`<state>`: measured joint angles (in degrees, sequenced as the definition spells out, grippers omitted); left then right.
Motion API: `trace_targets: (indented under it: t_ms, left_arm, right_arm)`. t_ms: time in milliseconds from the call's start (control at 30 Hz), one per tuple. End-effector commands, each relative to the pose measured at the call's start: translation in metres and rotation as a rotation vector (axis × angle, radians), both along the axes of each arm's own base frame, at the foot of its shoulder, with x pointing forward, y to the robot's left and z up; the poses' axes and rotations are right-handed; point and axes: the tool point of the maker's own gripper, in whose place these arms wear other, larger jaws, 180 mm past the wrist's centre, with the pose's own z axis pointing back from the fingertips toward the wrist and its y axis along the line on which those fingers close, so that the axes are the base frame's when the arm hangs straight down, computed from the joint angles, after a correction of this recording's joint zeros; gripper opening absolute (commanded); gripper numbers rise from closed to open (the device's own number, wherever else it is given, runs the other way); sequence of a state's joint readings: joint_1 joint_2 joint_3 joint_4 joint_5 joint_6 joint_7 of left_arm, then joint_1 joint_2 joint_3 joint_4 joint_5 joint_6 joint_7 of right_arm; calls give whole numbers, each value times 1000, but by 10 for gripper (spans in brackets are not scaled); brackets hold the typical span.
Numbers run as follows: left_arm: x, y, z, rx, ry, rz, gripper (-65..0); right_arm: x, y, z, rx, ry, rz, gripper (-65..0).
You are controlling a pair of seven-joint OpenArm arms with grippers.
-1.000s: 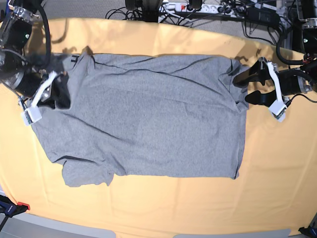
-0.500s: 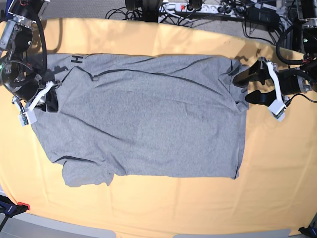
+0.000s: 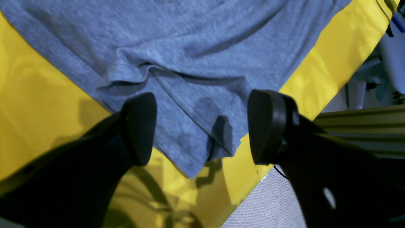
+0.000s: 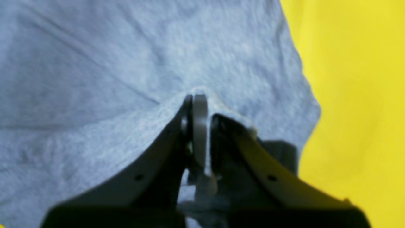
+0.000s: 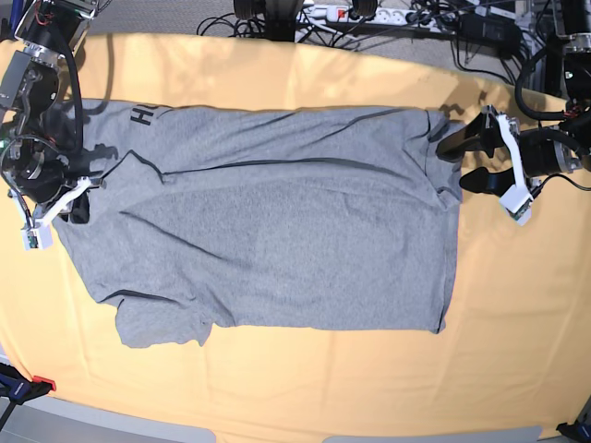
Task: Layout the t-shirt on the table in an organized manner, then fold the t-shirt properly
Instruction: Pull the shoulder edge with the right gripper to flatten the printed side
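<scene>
The grey t-shirt lies spread across the yellow table, with a black letter H showing at its far left corner. In the base view my right gripper is at the shirt's left edge. The right wrist view shows that gripper shut on a raised fold of the t-shirt. My left gripper stands open at the shirt's right edge. In the left wrist view its fingers straddle a hem corner of the t-shirt without touching it.
Cables and a power strip lie beyond the table's far edge. A red-tipped clamp sits at the lower left corner. Grey floor and a metal frame show past the table edge beside my left gripper.
My right gripper has pulled the shirt's left side outward to the left, flattening the folded flap and uncovering the lettering. The left arm has stayed still.
</scene>
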<state>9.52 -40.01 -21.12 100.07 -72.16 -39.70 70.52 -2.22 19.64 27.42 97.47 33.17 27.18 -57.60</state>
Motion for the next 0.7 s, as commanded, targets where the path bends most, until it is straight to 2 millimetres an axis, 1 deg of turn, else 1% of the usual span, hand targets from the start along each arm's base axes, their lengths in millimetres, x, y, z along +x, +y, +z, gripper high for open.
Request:
trace_targets:
  t_ms: [0,200,267,333,400,500,533,567,633,667]
  left_arm:
    - [7,1,14,-10,-45,-4,-197]
    - [8,10,6,57,-45,8,-197]
    - [9,11,5,63,-42,13,-197]
    - [9,14,2,85,-40,19,-197]
    - [11,19,-1,119,-45,28,-197]
    - [15,29,-6,189,-62,49,-197]
    - [16,33,-8,211,-66,58,-197]
    - [18,36,-9,226,-68,70,-197]
    - [19,38,-10,234,-71,78,-197]
    - [19,38,-9,239,-74,73,-197]
  right_arm:
    - [8,-8,15,-27,-49,-14,-650]
    - [0,-21,6,-56,17,-86,-650]
    - [-1,-20,4,-52,27,-86,-650]
    - [0,-15,3,-49,25,-59,-650]
    - [-1,-9,1,-52,25,-27,-650]
    - [0,-9,2,-58,23,-15,-650]
    - [0,-9,2,-58,21,-15,-615]
    - [0,-9,3,-58,19,-15,-541]
    - [2,-11,6,-65,7,-16,-368]
    - [3,-14,8,-73,4,-22,-303]
